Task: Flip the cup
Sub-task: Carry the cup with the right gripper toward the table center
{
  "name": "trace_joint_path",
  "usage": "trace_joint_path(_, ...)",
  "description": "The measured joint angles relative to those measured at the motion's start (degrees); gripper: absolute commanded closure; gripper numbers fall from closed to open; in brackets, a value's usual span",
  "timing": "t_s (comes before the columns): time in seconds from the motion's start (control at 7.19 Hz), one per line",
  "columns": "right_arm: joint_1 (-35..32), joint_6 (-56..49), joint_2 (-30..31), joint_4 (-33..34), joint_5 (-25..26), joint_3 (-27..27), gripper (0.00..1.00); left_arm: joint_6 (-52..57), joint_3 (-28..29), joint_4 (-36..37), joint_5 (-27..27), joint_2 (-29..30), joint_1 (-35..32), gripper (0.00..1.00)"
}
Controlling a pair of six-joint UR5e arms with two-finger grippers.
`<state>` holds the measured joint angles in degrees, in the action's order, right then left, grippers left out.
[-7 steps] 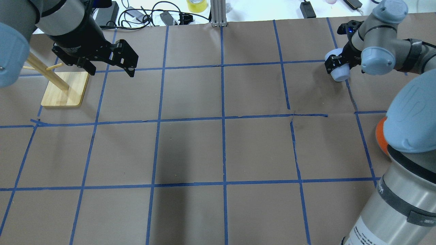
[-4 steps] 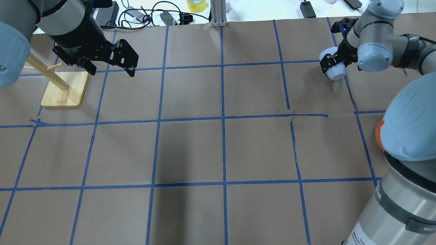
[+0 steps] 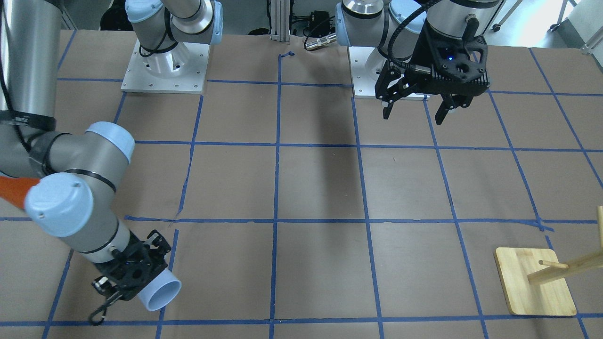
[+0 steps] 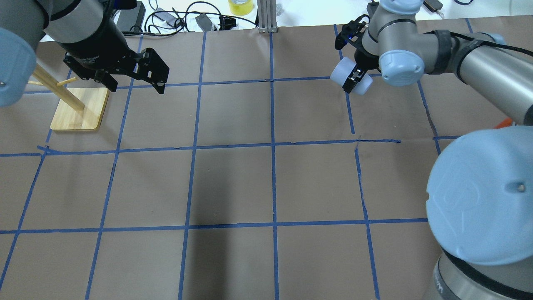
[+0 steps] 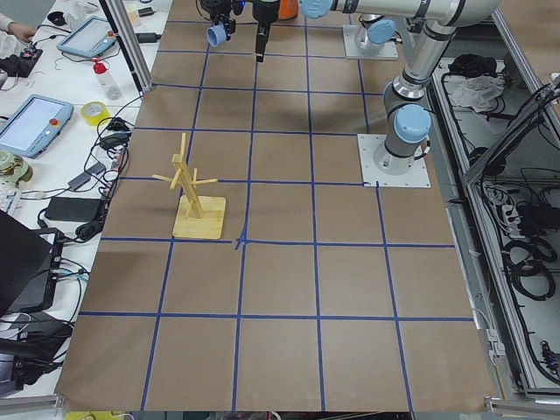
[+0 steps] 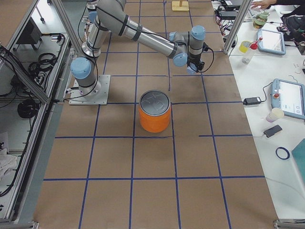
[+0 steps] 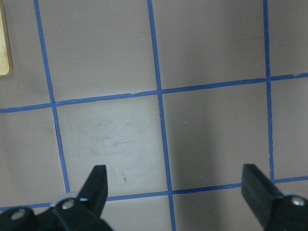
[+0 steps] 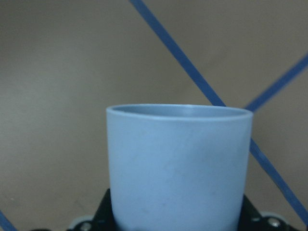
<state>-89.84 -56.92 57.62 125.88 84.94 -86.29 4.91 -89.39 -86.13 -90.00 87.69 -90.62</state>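
The left gripper [image 4: 137, 85] hangs idle above the table with its fingers spread wide and nothing between them, a wooden stand [image 4: 79, 110] just off to its outer side. Far across from it, the right gripper [image 4: 354, 79] is pinching the cup [image 4: 342, 73] around its middle. The cup lies on its side between the fingers and looks lifted clear of the surface, its open mouth turned away from the robot's base. I judge the flip to be still ahead: the cup is grasped and carried on its side, not yet set down. The next move calls for rolling the wrist until the cup stands the other way up, lowering it flat below the fingers, then letting go without tipping it. The table [image 4: 233, 183] is covered in brown paper gridded with blue tape [image 4: 272, 125]. Cables [image 4: 175, 18] and a yellow tape roll [image 4: 240, 6] lie beyond both grippers, and an orange can [image 6: 155, 119] stands well behind the right one.
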Motion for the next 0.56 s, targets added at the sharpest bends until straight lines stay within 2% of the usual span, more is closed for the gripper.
trace_joint_path(0.56, -8.7, -23.73, -0.25, 0.58, -2.74, -0.81, 0.41, 0.01, 0.0, 0.0, 0.0, -0.05, 0.0, 0.0)
